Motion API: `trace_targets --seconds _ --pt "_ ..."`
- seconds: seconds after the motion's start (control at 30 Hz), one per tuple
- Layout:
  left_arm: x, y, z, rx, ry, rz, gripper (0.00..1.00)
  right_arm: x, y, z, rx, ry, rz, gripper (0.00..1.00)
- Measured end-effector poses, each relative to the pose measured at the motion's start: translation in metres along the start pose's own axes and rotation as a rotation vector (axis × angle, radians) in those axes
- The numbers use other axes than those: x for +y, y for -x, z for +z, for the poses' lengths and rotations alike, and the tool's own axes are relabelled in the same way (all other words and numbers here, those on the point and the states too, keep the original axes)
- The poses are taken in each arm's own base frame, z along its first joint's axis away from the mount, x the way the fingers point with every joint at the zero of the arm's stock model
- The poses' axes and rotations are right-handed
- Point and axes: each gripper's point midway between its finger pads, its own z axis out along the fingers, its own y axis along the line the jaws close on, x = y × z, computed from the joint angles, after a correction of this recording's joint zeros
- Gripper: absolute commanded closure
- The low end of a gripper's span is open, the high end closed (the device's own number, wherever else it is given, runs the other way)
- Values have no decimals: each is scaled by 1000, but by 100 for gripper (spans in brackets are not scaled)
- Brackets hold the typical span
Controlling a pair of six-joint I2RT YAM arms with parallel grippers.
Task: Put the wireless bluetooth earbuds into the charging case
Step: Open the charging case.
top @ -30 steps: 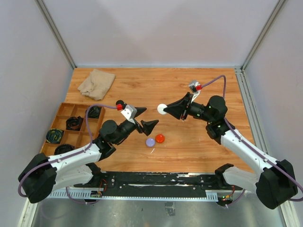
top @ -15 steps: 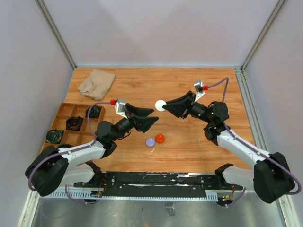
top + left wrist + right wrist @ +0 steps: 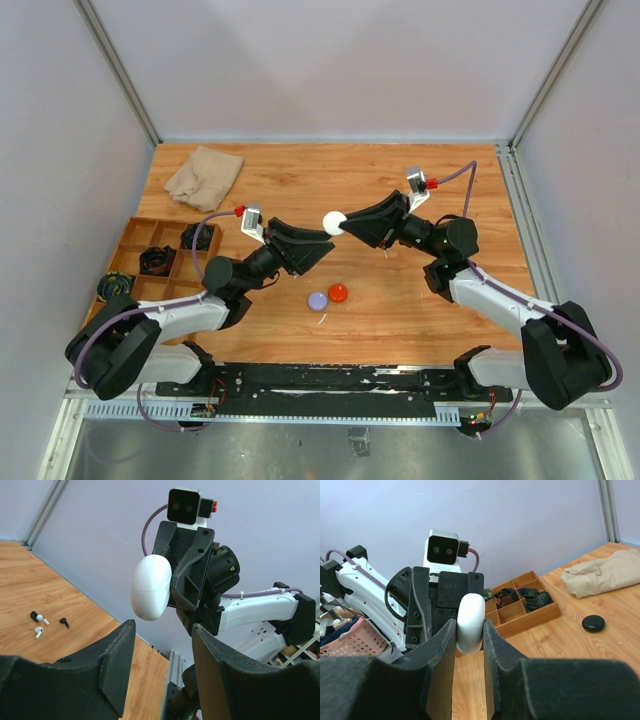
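My right gripper (image 3: 469, 626) is shut on the white charging case (image 3: 471, 607), holding it upright in the air above the table; from above the case (image 3: 334, 222) shows at the tips of the right gripper (image 3: 346, 227). My left gripper (image 3: 322, 246) points up at it from just left and below. In the left wrist view the left gripper (image 3: 164, 628) stands open with nothing between its fingers, and the case (image 3: 151, 586) hangs just beyond their tips. Small white and black earbuds (image 3: 39, 619) lie loose on the wood far behind.
A red puck (image 3: 338, 292) and a lilac puck (image 3: 318, 300) lie on the table below the grippers. A black puck (image 3: 593, 623) lies near the wooden organizer tray (image 3: 129, 236) at the left. A beige cloth (image 3: 204, 175) sits at the back left.
My left gripper has lifted and swung toward the case while its jaws narrowed. My right gripper has carried the case a little left toward it.
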Motion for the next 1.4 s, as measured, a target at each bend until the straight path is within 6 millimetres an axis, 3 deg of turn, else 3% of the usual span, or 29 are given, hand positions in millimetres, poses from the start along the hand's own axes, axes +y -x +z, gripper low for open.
trace_targets --seconds 0.33,0.73,0.93,1.13,1.4 --pt "-2 3 3 -7 4 -43 49 6 -3 2 4 51 10 99" --pt "-3 7 4 -17 6 -65 63 19 -10 9 5 113 26 99" --pt "-7 9 5 -24 -9 -69 79 21 -9 10 -9 121 22 98" --pt "-8 10 5 -27 -15 -68 99 21 -8 10 -15 126 25 77" --pt "-5 10 3 -14 7 20 100 19 -13 6 5 102 0 48"
